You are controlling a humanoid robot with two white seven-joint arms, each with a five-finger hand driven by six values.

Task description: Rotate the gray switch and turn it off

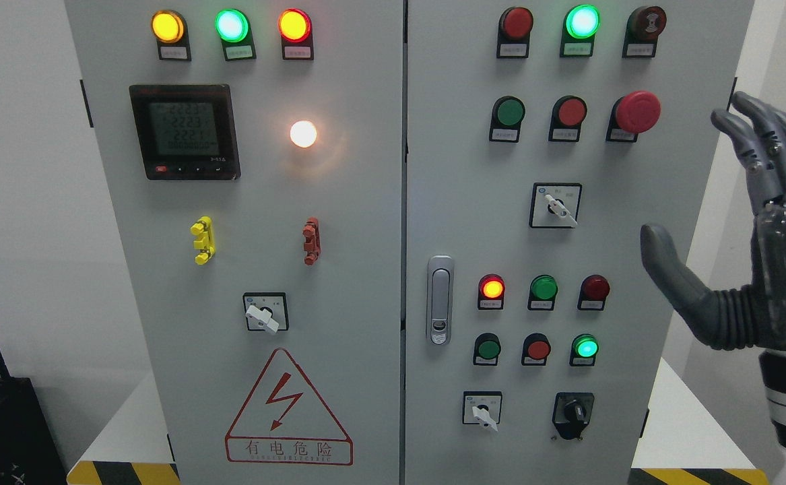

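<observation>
Three rotary switches with pale gray handles sit on the gray cabinet. One is in the upper right door [558,207], one on the left door [263,314] and one at the right door's bottom [483,410]. All three handles point down and to the right. My right hand [696,182] is raised at the picture's right edge, beside the cabinet's right side, palm toward the panel. It is open, its fingers [763,141] spread upward and the thumb [669,266] stretched to the left, holding nothing. It touches no switch. The left arm is out of view.
A black rotary switch [573,411] sits right of the bottom gray one. A red mushroom stop button [637,111] stands out near my fingers. Lit lamps, push buttons, a meter display [184,131] and a door latch [440,300] fill the panel. A floor with yellow-and-black stripes shows below.
</observation>
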